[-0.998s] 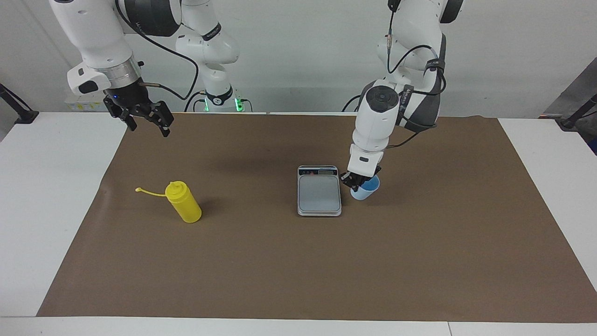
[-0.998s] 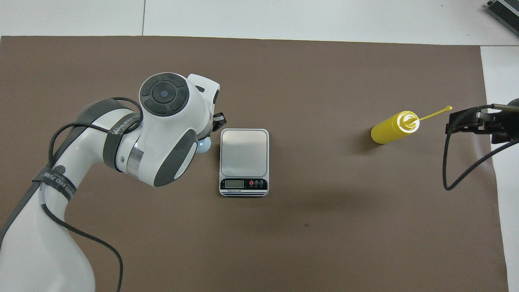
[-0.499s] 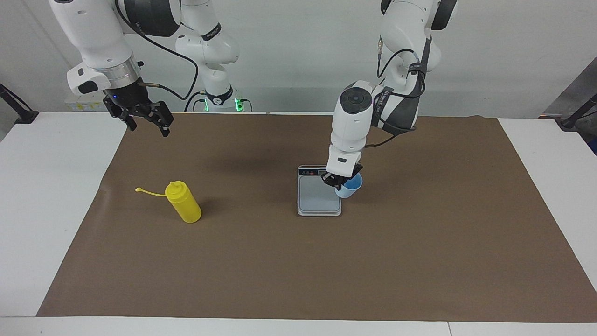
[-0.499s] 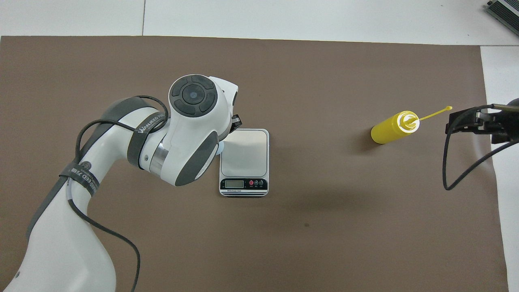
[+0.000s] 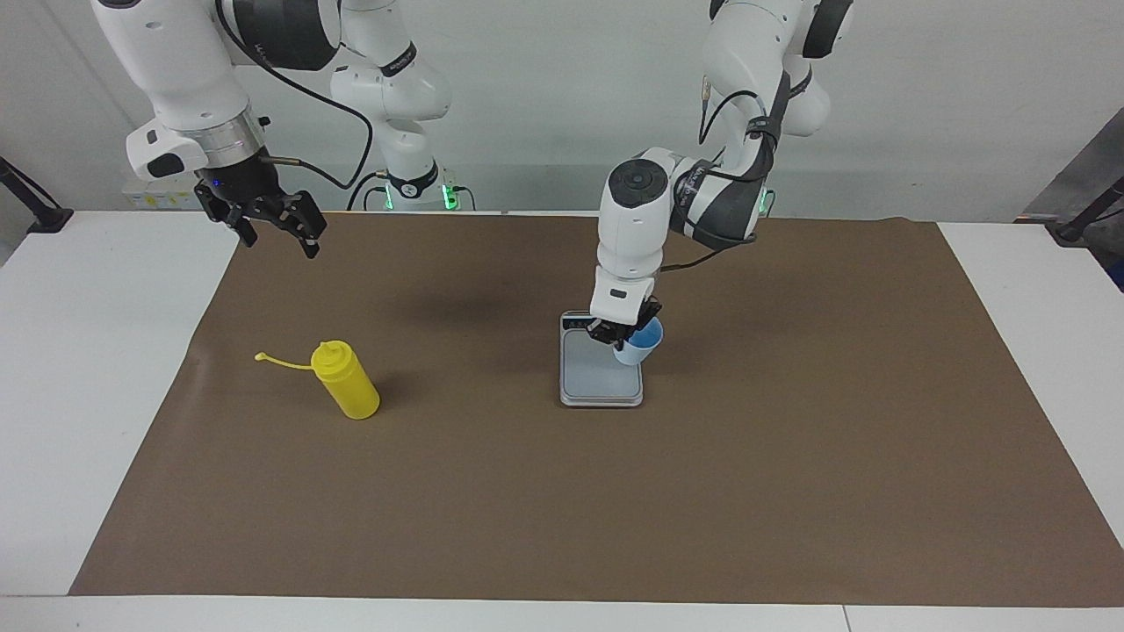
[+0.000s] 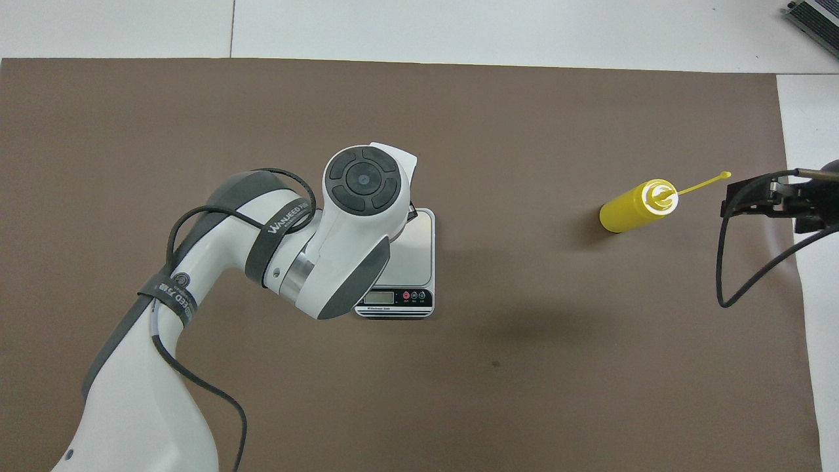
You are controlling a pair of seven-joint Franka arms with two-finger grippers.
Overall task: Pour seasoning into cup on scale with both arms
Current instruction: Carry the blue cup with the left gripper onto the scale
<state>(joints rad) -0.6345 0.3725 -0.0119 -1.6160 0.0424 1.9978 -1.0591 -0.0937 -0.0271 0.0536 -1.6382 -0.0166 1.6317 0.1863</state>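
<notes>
Cup [image 5: 638, 342] hangs over the scale [image 5: 601, 377], left gripper's [image 5: 620, 333] jaws clamped on it (right gripper [image 5: 268, 219] waits at ten o'clock, jaws spread, empty).

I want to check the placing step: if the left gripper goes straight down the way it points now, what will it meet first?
Most likely the scale: the left gripper points down over its weighing plate, holding the cup, whose base would probably touch first. Height above the plate is unclear.

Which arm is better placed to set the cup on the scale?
Left: its hand grips the cup, raised over the scale. The right hand waits open, high nearer the seasoning bottle.
</notes>
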